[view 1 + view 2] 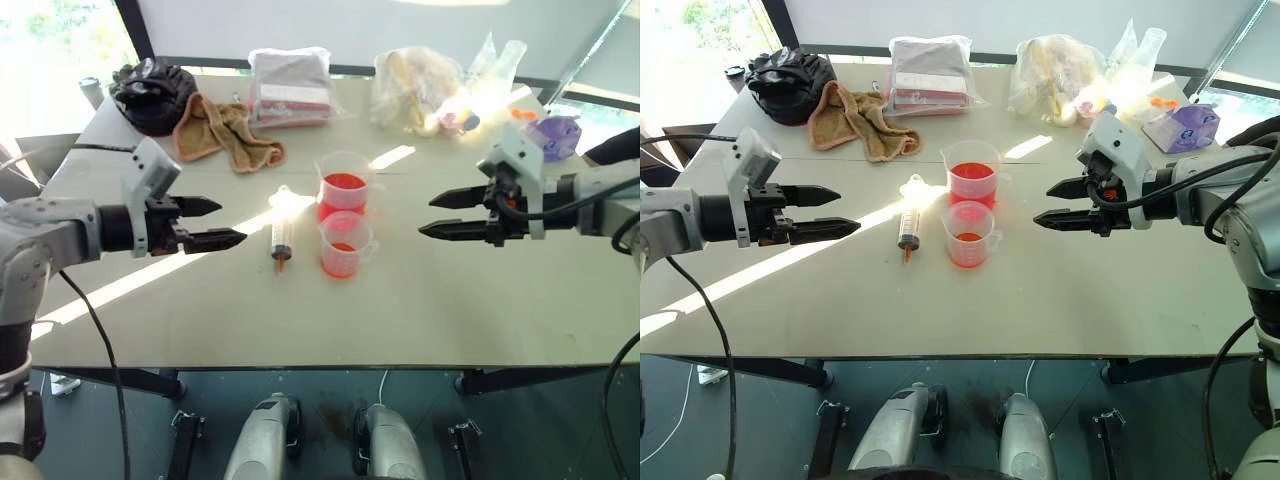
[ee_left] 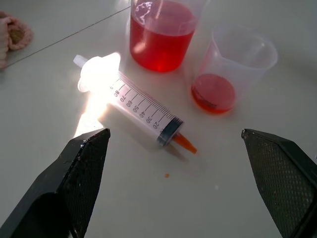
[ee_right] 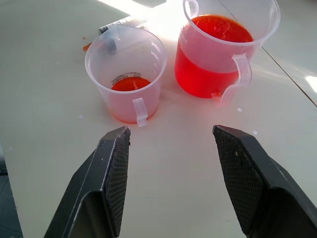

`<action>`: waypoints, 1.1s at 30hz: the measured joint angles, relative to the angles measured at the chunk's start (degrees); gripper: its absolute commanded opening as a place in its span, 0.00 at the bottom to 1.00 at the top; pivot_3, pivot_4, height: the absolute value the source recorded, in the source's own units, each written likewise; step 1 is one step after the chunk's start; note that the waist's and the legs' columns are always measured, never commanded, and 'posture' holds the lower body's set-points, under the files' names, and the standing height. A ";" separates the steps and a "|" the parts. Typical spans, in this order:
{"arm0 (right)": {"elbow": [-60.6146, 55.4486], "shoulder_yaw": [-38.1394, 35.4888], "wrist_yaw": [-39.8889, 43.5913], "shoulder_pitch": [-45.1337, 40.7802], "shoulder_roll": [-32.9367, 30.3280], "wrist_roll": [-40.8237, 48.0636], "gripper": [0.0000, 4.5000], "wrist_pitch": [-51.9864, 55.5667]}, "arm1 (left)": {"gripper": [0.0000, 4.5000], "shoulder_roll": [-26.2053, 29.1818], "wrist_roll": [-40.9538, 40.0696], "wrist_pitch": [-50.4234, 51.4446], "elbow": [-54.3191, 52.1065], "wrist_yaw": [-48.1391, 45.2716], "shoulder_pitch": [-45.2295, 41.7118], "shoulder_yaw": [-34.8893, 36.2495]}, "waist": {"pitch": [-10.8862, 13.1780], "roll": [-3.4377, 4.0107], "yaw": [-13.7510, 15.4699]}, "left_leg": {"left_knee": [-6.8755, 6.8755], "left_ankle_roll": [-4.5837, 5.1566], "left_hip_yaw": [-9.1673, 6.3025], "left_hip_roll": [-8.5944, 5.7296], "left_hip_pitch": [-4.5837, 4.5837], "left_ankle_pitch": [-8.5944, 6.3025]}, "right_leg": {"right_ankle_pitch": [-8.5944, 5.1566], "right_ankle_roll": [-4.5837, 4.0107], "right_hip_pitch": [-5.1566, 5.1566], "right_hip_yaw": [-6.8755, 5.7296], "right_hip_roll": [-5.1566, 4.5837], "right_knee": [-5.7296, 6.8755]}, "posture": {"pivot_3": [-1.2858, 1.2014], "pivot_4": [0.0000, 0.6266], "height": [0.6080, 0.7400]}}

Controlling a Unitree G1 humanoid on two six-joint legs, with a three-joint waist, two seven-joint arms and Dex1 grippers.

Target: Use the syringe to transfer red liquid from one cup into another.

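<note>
The clear syringe [image 1: 281, 237] with an orange tip lies flat on the table, just left of the two cups. The larger cup [image 1: 344, 187] holds a deep fill of red liquid [image 3: 208, 64]. In front of it stands the smaller cup [image 1: 344, 245] with a shallow layer of red liquid [image 2: 213, 93]. My left gripper [image 1: 224, 223] hovers open above the table to the left of the syringe, with nothing between its fingers. On the right, my right gripper [image 1: 432, 216] is open and empty too, pointing toward the cups from a short way off.
Along the table's far edge lie a black bag [image 1: 152, 92], a tan cloth [image 1: 222, 130], a bagged stack of boxes [image 1: 290, 85], plastic bags [image 1: 420, 85] and a purple pack [image 1: 555, 135]. Bare table [image 1: 300, 320] spreads in front of the cups.
</note>
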 measured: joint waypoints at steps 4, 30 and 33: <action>-0.16 0.00 -0.27 0.08 0.11 0.01 0.62 0.13 | 0.99 -4.19 3.17 2.41 0.26 7.87 -6.34 -1.63 | 0.00 0.00 0.11 | 0.03 0.01 -0.01 -0.02 0.00 0.01 | 0.00 0.01 0.08 0.00 0.03 0.01 | 0.52 0.24 1.00; -4.64 -1.90 -3.46 2.86 0.15 1.40 0.62 4.22 | 0.99 -42.08 24.04 30.17 62.35 60.39 -50.94 15.22 | 0.05 -0.14 0.28 | 0.29 0.22 -0.03 -0.03 -0.02 0.10 | 0.00 0.13 0.15 -0.07 0.23 0.20 | 0.52 0.24 1.00; -5.37 -2.55 -3.94 3.28 0.17 1.93 0.62 4.32 | 0.99 -44.55 26.18 30.17 64.21 65.13 -52.92 20.83 | 0.05 -0.14 0.29 | 0.29 0.16 -0.03 -0.04 -0.01 0.06 | 0.02 0.16 0.16 -0.07 0.22 0.19 | 0.52 0.24 1.00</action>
